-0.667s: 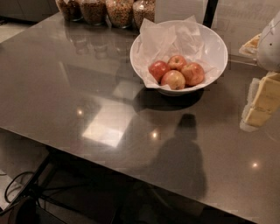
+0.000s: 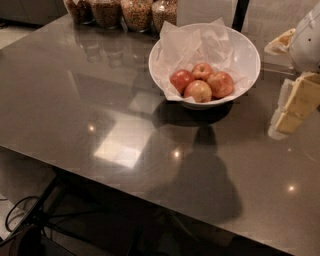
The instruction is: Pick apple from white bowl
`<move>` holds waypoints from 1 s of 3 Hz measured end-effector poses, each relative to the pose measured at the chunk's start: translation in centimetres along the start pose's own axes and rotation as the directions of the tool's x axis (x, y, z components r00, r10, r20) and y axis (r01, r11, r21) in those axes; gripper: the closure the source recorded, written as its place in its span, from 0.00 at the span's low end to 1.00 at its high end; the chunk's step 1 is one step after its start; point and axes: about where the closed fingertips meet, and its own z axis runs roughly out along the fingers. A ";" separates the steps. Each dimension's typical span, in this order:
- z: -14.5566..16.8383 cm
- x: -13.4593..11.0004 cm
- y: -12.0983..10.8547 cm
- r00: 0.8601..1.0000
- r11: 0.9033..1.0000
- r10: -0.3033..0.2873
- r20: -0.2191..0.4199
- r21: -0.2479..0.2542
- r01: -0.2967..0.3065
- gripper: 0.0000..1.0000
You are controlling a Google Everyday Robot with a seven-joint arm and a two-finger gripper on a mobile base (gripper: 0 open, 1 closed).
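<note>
Dark polished table (image 2: 75, 100) carries the white bowl (image 2: 247, 55) toward its far side, lined with crumpled paper (image 2: 187, 42); four reddish apples (image 2: 202, 82) huddle touching at its bottom. Glass jars (image 2: 122, 12) of grains stand behind, to the left. Right of the bowl and apart from it, the claw (image 2: 295, 105) hangs over the table; it is open. Bowl, apples and claw sit much as a moment earlier

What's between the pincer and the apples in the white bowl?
Camera view: only tabletop and the paper-lined wall of the white bowl separate the pincer, at the right edge, from the apples.
</note>
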 end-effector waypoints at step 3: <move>-0.8 -12.6 -6.9 0.843 0.963 -0.219 0.491 -0.029 0.267 0.00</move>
